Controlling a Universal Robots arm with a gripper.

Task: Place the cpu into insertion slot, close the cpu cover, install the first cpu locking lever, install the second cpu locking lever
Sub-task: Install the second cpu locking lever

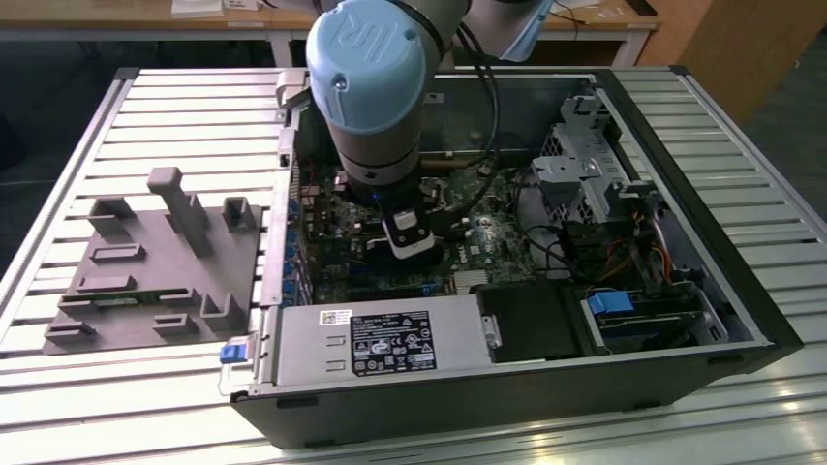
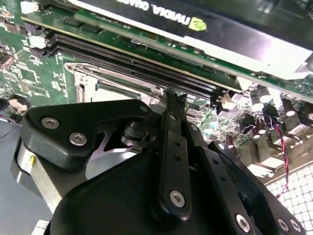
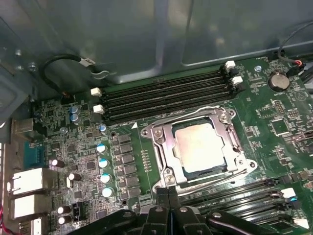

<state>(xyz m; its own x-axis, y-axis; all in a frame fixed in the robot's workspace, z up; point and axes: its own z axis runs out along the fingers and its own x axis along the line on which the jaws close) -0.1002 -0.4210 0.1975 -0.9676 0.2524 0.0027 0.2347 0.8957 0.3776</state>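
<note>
The cpu (image 3: 199, 147), a silvery square chip, lies in the insertion slot (image 3: 168, 172) on the green motherboard. The cpu cover (image 3: 163, 147), a silver frame with a square window, lies flat around the chip. Thin wire levers run along the socket's edges (image 3: 215, 108). My gripper (image 3: 167, 192) has its two black fingers pressed together, their tips at the socket's edge beside one corner; I see nothing held between them. In the second wrist view the gripper (image 2: 171, 96) points at the same socket frame (image 2: 105, 78). In the exterior view the gripper (image 1: 405, 254) reaches down into the open computer case.
Long black memory slots (image 3: 166, 95) flank the socket on two sides. A graphics card (image 2: 195, 22) stands close by. In the case sit a power supply (image 1: 375, 341) and a drive cage (image 1: 592, 174). A grey parts fixture (image 1: 155, 266) lies at the exterior view's left.
</note>
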